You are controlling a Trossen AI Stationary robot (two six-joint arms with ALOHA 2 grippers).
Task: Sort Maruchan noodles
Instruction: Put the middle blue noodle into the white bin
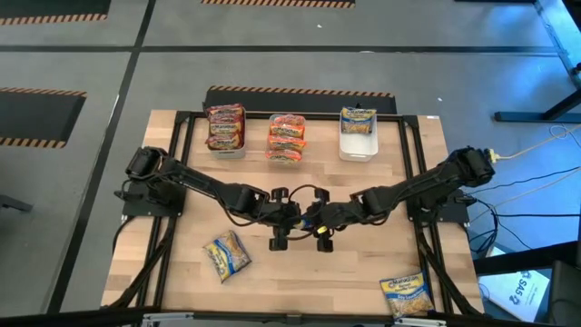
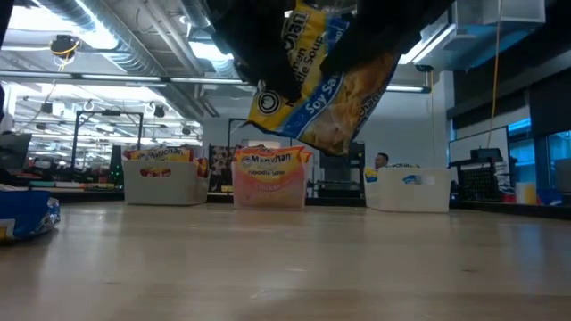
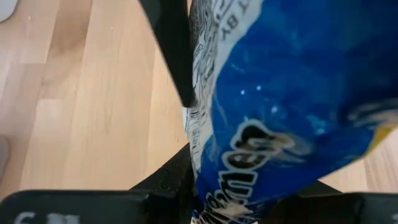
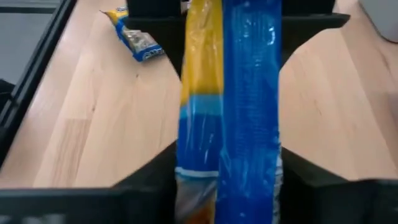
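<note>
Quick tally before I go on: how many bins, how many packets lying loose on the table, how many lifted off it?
bins: 3
loose packets, blue-yellow: 2
held packet, blue-yellow, in the air: 1
Total: 6
The packets stacked in the bins cannot be counted.

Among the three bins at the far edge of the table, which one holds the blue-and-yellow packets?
The white bin at the right end of the row. The left bin holds dark red packets, the middle bin pink-orange ones.
</note>
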